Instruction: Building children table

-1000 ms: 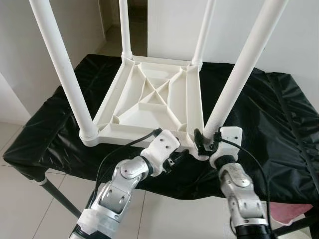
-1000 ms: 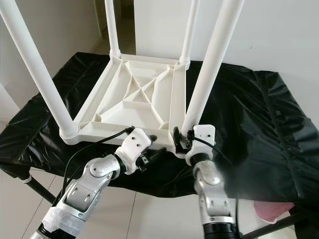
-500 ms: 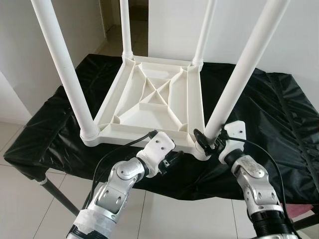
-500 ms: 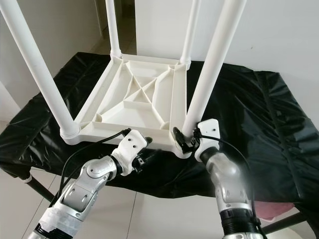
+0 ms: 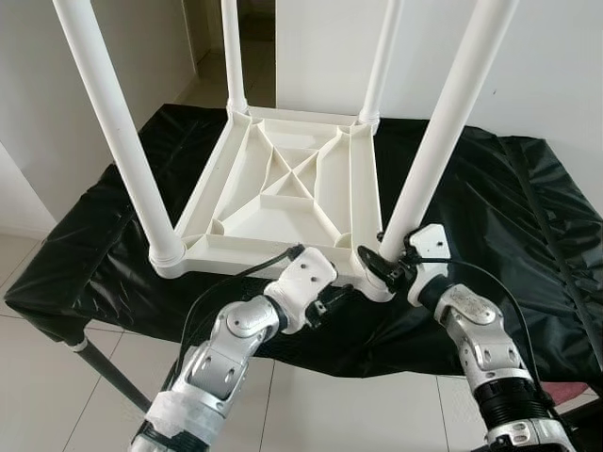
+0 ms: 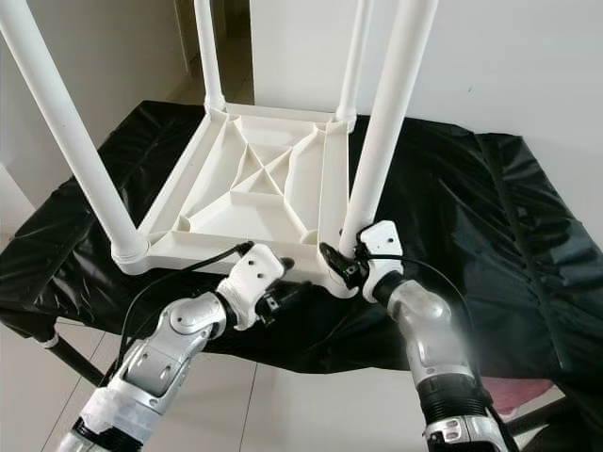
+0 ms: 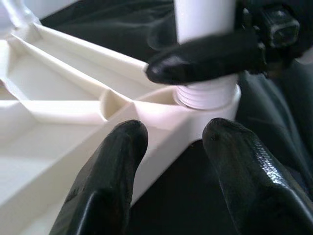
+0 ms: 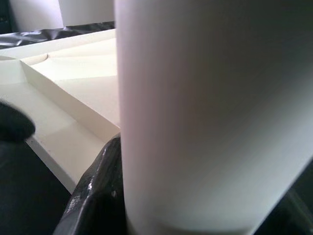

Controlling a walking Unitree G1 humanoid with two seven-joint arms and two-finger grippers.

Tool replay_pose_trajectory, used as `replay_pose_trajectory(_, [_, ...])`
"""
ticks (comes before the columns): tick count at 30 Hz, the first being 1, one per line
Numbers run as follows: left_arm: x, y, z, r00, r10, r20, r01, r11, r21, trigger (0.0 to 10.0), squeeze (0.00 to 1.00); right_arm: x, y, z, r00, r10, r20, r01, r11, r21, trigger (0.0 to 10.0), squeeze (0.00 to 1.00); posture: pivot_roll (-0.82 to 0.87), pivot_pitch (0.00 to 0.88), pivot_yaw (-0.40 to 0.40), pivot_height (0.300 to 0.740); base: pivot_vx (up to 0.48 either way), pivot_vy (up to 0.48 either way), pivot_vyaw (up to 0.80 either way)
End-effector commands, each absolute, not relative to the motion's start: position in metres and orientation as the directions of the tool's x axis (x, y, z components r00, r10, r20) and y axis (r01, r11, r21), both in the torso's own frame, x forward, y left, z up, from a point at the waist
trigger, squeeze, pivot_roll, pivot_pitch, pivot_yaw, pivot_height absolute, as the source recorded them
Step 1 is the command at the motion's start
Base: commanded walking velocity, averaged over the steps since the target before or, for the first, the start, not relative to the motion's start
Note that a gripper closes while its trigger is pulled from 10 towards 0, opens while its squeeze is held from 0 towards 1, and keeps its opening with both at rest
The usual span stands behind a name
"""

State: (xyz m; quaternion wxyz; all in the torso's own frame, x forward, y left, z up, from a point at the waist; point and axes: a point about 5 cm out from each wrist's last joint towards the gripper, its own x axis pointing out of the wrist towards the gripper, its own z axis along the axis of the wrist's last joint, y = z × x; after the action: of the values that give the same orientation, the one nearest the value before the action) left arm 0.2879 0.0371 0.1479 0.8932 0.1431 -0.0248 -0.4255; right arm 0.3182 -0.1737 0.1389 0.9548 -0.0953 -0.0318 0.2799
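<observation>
A low bench w/ a shiny black plastic sheet [image 5: 490, 198] over it stood on a pale tiled floor [image 5: 57, 395]. The sheet was wrinkly & hung over the edges. A dark metal leg [image 5: 108, 369] showed under the bench's front left side. On the sheet lay a small white plastic kids' table [image 5: 283, 198], upside down, its 4 round white legs sticking up. It sat near the back edge, toward the left.

Upturned table [image 5: 283, 193] on covered bench [image 5: 490, 207]
</observation>
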Motion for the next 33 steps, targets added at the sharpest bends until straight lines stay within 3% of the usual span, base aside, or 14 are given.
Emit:
replay_pose_trajectory(1, [0.292, 0.041, 0.144, 0.668, -0.739, -0.083, 0.728, 0.626, 0.281, 10.0, 0.0, 0.317, -0.175, 0.134, 0.837, 0.546, -0.027, -0.537, 0.813, -0.224, 0.0, 0.0, -0.05, 0.042, -0.004, 0.74, 0.0, 0.0, 0.0])
replay_pose_trajectory(2, [0.292, 0.041, 0.145, 0.668, -0.74, -0.083, 0.728, 0.625, 0.283, 10.0, 0.0, 0.317, -0.176, 0.133, 0.842, 0.538, -0.023, -0.531, 0.821, -0.209, 10.0, 0.0, -0.05, 0.043, -0.003, 0.74, 0.0, 0.0, 0.0])
replay_pose_trajectory(14, [0.291, 0.039, 0.144, 0.665, -0.742, -0.083, 0.73, 0.622, 0.283, 10.0, 0.0, 0.313, -0.171, 0.134, 0.92, 0.392, 0.017, -0.386, 0.913, -0.128, 10.0, 0.0, -0.05, 0.049, -0.006, 0.74, 0.0, 0.0, 0.0])
replay_pose_trajectory(24, [0.285, 0.033, 0.141, 0.642, -0.762, -0.079, 0.749, 0.603, 0.274, 10.0, 0.0, 0.298, -0.159, 0.125, 0.993, 0.121, 0.005, -0.121, 0.992, -0.027, 10.0, 0.0, -0.05, 0.054, -0.032, 0.74, 0.0, 0.0, 0.0])
replay_pose_trajectory(33, [0.285, 0.035, 0.141, 0.657, -0.751, -0.075, 0.735, 0.615, 0.286, 10.0, 0.0, 0.29, -0.148, 0.122, 0.987, -0.157, -0.031, 0.158, 0.986, 0.057, 10.0, 0.0, -0.03, 0.047, -0.054, 0.74, 0.0, 0.0, 0.0])
